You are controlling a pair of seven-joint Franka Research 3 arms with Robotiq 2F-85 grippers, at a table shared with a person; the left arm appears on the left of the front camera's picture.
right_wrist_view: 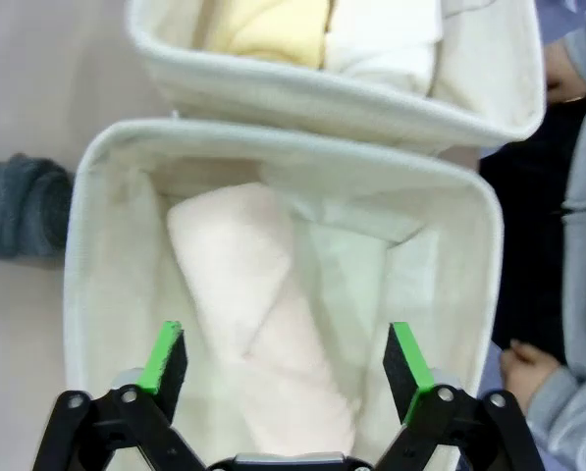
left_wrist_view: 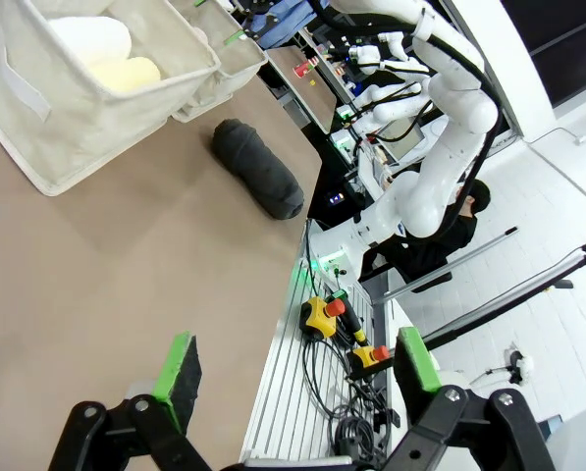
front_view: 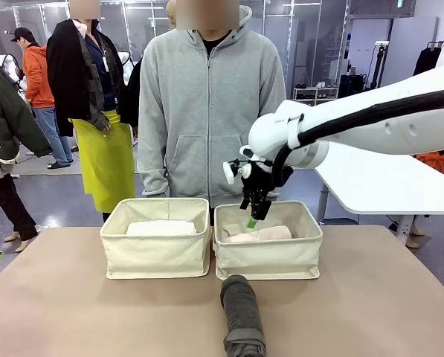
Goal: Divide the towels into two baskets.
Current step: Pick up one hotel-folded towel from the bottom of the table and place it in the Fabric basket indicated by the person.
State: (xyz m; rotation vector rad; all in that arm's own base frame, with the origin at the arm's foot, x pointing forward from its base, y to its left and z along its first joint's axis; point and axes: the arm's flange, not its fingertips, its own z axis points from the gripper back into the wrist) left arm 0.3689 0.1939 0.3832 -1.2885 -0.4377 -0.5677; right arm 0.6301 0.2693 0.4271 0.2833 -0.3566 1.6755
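In the front view, two baskets stand side by side at the middle of the desk (front_view: 73, 297), their inner walls touching or nearly so. The left basket (front_view: 156, 253) holds the white towel (front_view: 161, 227), which lies flat along its length. In the left wrist view the yellow towel (left_wrist_view: 128, 73) lies in that same basket, pressed against the white one. The right basket (front_view: 268, 256) holds the pink towel (front_view: 257, 234), lying lengthwise and a little off to the basket's left half.

The grey towel (front_view: 242, 316) lies on the bare desk at the lower middle of the frame. It sits just in front of the gap between the baskets, with one end pointing at them and the other near the bottom edge.

The right tool (front_view: 253, 216) hangs over the far part of the right basket, pointing down at the pink towel. In the right wrist view its green pads (right_wrist_view: 165, 355) stand wide apart on either side of the towel and grip nothing. Whether they touch the cloth I cannot tell.

The left tool (left_wrist_view: 297, 365) shows at the bottom of the left wrist view, above the desk's edge and well apart from the towels. Its jaws are spread wide and empty.

A person (front_view: 207, 97) in a grey hoodie stands behind the baskets at the upper middle of the front view.
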